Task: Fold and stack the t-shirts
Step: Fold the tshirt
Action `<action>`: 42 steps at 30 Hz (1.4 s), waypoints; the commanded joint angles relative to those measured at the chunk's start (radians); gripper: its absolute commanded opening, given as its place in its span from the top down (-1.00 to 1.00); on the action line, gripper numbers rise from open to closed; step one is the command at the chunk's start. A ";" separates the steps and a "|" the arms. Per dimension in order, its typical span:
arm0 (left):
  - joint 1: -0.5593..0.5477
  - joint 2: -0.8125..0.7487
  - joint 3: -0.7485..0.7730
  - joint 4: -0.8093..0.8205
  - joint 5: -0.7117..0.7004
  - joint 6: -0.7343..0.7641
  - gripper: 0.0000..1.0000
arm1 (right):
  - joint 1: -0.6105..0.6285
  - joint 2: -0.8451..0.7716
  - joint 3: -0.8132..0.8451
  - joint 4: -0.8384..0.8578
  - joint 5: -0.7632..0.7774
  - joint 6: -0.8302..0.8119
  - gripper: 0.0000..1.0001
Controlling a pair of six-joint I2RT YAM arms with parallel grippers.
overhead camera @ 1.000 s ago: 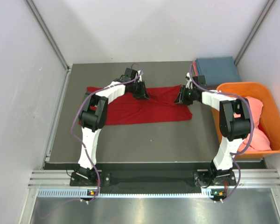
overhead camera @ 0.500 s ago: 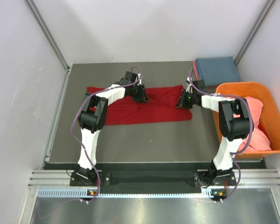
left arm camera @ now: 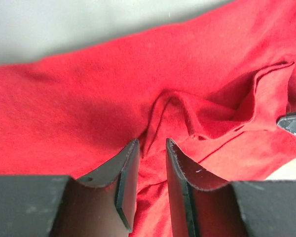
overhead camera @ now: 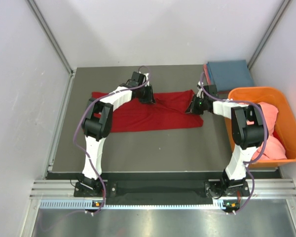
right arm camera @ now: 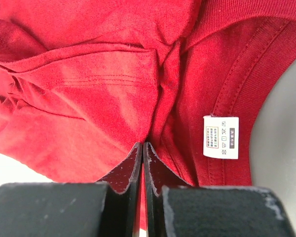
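Top external view: a deep red t-shirt (overhead camera: 153, 117) lies flat on the dark grey, matte worktop (overhead camera: 138, 148), between the two arms. It forms a wide band whose long axis runs left to right, with the neck end toward the right. Its far edge is puckered into soft ridges where both arms reach it. A blue t-shirt (overhead camera: 230, 74) sits as a neat, flat rectangle at the far right corner of the worktop, just behind a smooth orange tub (overhead camera: 285, 103) of hard plastic. A salmon-pink t-shirt (overhead camera: 269, 129) is crumpled inside that tub.

Seen from the left wrist, the cloth is a soft, slightly fuzzy knit. The left gripper (left arm camera: 151, 148) hangs over the far edge of the red t-shirt with its dark fingers a little apart. A raised ridge of cloth runs straight into the gap. Whether they pinch that ridge or only straddle it cannot be told.

From the right wrist, the right gripper (right arm camera: 142, 146) is clenched, its fingers pressed together on a gathered crease of the red t-shirt beside the neck opening. The ribbed neckband (right arm camera: 246, 69) curves away up and to the right. A folded layer with a double row of stitching lies to the left of the fingers. Just right of the fingertips, a small white care label (right arm camera: 220, 137) is sewn inside the neck. It carries a row of laundry symbols above lines of black print too small to read.
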 commanded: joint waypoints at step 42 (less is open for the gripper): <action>0.000 -0.054 -0.107 0.095 0.119 0.018 1.00 | 0.016 -0.151 -0.121 0.132 0.151 0.156 1.00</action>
